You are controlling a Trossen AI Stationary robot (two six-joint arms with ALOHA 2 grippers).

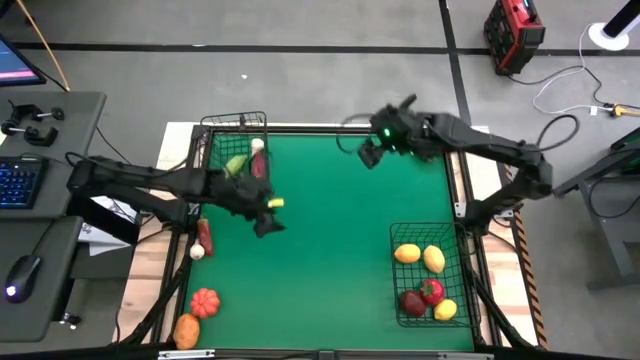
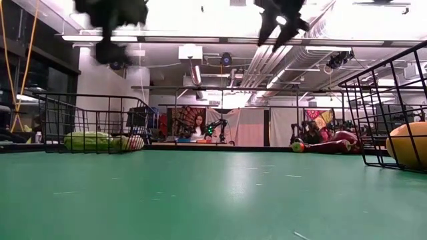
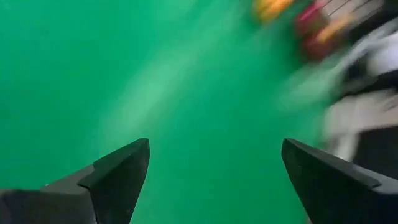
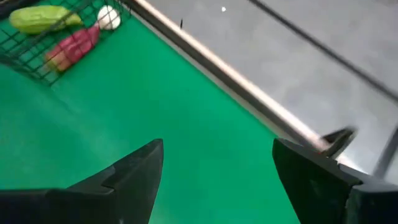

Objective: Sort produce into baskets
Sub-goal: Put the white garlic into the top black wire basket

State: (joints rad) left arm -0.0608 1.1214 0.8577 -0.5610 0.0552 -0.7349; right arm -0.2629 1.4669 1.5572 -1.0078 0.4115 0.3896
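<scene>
both grippers, left (image 1: 268,226) & right (image 1: 370,153), open, empty above green mat (image 1: 330,250).

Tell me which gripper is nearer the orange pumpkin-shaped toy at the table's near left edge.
Left. The left gripper hovers over the mat just up and to the right of the pumpkin toy. The right gripper hangs near the table's far edge, across the mat from it.

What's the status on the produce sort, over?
Left gripper open, empty, over the mat's left side. Right gripper open, empty, near the far edge. Orange pieces still loose at the front left corner, outside both baskets. Nothing in the way.
</scene>
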